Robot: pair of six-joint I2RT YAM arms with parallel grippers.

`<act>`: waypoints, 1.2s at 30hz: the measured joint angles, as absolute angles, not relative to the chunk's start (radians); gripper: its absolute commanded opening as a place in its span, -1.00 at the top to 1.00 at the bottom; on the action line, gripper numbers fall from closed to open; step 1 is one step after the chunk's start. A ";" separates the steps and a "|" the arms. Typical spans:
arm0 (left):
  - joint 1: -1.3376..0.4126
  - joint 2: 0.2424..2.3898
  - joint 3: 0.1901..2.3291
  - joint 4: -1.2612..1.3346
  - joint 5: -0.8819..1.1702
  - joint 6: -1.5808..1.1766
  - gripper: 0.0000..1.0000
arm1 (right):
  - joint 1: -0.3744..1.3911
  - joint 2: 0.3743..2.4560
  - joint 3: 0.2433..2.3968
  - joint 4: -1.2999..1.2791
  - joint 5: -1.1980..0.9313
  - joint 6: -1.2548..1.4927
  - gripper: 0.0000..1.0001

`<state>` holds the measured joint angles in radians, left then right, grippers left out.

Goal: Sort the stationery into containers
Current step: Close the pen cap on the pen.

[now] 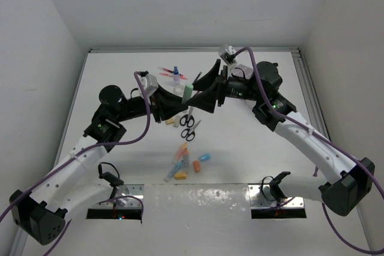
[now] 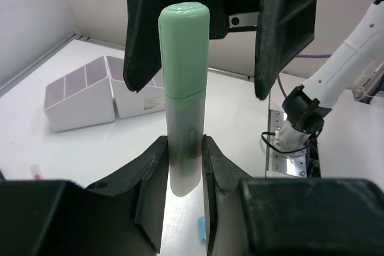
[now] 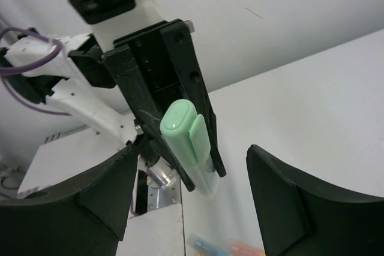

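organiser (image 2: 78,97) — one end hidden behind right pincer (image 2: 200,93) | pastel pieces (image 3: 225,247) — cut off by bottom edge

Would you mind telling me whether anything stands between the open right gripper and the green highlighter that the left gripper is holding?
Nothing visible does. The green highlighter, clamped in the left gripper, points its cap straight at the right gripper, whose jaws stand wide open around it, with no other item in the gap.

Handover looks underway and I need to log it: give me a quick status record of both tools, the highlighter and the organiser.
left tool: shut on green highlighter, gripped at its lower end
right tool: open, jaws flanking its capped end
organiser: standing apart from both tools
unsorted: scissors, pastel pieces
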<state>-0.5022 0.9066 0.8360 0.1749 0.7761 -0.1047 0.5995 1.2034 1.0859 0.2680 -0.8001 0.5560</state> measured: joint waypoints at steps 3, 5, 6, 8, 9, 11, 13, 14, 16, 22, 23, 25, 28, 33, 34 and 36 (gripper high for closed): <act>-0.502 0.906 0.836 0.170 0.749 -0.088 1.00 | 0.614 1.204 1.086 0.237 -0.740 0.541 -0.41; -0.502 0.903 0.836 0.162 0.735 -0.080 1.00 | 0.629 1.204 1.086 0.228 -0.707 0.537 -0.40; -0.502 0.901 0.836 0.160 0.728 -0.077 1.00 | 0.636 1.204 1.086 0.224 -0.688 0.537 -0.39; -0.502 0.900 0.836 0.159 0.716 -0.072 1.00 | 0.651 1.204 1.086 0.218 -0.649 0.534 -0.36; -0.502 0.900 0.836 0.159 0.710 -0.070 1.00 | 0.657 1.204 1.086 0.214 -0.628 0.533 -0.35; -0.502 0.900 0.836 0.157 0.698 -0.063 1.00 | 0.669 1.203 1.086 0.204 -0.582 0.530 -0.34; -0.502 0.900 0.836 0.156 0.685 -0.058 1.00 | 0.680 1.203 1.086 0.196 -0.534 0.531 -0.32; -0.502 0.900 0.836 0.155 0.678 -0.056 1.00 | 0.685 1.203 1.086 0.194 -0.513 0.531 -0.32; -0.502 0.900 0.836 0.152 0.665 -0.051 1.00 | 0.694 1.201 1.085 0.188 -0.474 0.531 -0.28; -0.502 0.900 0.836 0.144 0.641 -0.039 1.00 | 0.723 1.196 1.085 0.172 -0.415 0.522 -0.25; -0.502 0.900 0.836 0.144 0.638 -0.038 1.00 | 0.725 1.196 1.085 0.166 -0.407 0.519 -0.24; -0.502 0.900 0.836 0.144 0.632 -0.034 1.00 | 0.729 1.196 1.085 0.159 -0.400 0.517 -0.24; -0.502 0.900 0.836 0.142 0.627 -0.033 1.00 | 0.729 1.196 1.085 0.151 -0.392 0.514 -0.23; -0.503 0.900 0.836 0.137 0.620 -0.030 1.00 | 0.729 1.196 1.085 0.136 -0.376 0.501 -0.21; -0.503 0.900 0.836 0.136 0.619 -0.030 1.00 | 0.730 1.196 1.085 0.131 -0.374 0.499 -0.19; -0.503 0.900 0.836 0.136 0.618 -0.026 1.00 | 0.733 1.196 1.085 0.121 -0.363 0.495 -0.09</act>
